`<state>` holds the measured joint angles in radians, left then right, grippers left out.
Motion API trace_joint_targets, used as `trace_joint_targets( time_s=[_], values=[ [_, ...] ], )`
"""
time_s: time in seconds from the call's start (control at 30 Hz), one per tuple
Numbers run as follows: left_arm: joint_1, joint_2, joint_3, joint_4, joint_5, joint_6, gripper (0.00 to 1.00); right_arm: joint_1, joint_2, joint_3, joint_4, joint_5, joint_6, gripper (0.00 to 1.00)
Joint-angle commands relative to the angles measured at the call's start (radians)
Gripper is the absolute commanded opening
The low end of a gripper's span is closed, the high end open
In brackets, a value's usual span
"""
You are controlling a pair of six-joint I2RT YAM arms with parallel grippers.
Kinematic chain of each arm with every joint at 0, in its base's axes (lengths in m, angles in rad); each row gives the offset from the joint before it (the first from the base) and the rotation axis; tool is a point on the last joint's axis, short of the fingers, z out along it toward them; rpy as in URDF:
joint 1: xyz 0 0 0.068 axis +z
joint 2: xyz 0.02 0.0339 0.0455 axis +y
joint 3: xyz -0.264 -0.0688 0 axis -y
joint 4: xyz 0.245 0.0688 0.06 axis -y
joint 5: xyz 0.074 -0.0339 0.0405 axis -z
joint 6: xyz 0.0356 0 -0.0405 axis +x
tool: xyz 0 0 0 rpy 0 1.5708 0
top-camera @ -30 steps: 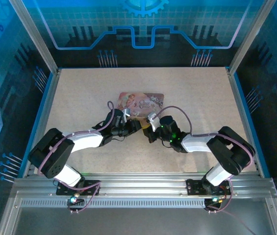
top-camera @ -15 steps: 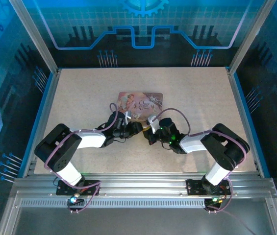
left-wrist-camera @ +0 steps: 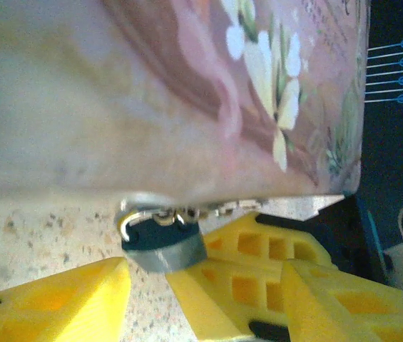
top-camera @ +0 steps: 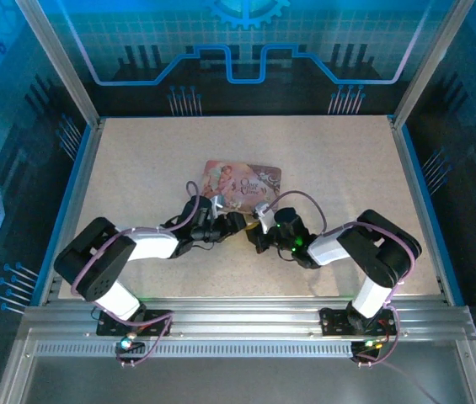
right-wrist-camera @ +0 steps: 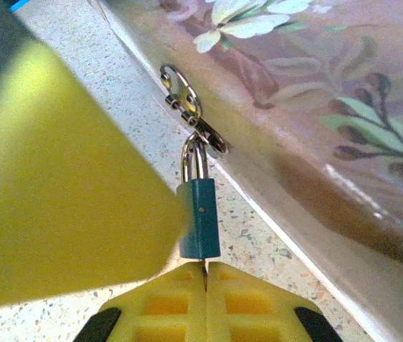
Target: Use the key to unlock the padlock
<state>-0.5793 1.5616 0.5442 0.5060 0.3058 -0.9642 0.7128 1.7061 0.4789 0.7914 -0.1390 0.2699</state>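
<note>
Pinching the key [right-wrist-camera: 204, 279], the right gripper [right-wrist-camera: 205, 268] has its yellow fingers pressed tight together. Just a thin dark bit of key pokes out between them, and its tip touches the bottom of the padlock [right-wrist-camera: 200, 217]. The blue padlock hangs by its silver loop from a little clasp on the near side of the pink tin [top-camera: 242, 175]. The left gripper [top-camera: 232, 220] has its fingers [left-wrist-camera: 58, 299] spread apart and holds nothing. The padlock sits right at the gap between them. The two grippers meet tip to tip at the padlock, near the middle of the table [top-camera: 136, 160].
</note>
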Motion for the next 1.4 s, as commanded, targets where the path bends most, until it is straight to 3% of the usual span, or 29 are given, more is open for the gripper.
trace_joint_targets(
  time_s=[0.0,0.2,0.43,1.03,1.37],
  values=[
    [0.018,-0.077,-0.037,0.000,0.020,-0.015,0.62,0.008,0.002,-0.010,0.061,-0.025,0.014,0.01],
    [0.036,-0.190,-0.102,-0.017,-0.027,-0.045,0.65,0.008,-0.050,0.005,-0.001,-0.047,0.044,0.01],
    [0.035,-0.233,-0.207,0.125,-0.095,-0.150,0.63,0.010,-0.094,0.035,-0.105,-0.076,0.125,0.01],
    [-0.054,-0.069,-0.253,0.386,-0.220,-0.302,0.57,0.031,-0.157,0.060,-0.202,-0.086,0.338,0.01],
    [-0.068,0.034,-0.242,0.510,-0.211,-0.360,0.52,0.038,-0.148,0.069,-0.198,-0.108,0.449,0.01]
  ],
)
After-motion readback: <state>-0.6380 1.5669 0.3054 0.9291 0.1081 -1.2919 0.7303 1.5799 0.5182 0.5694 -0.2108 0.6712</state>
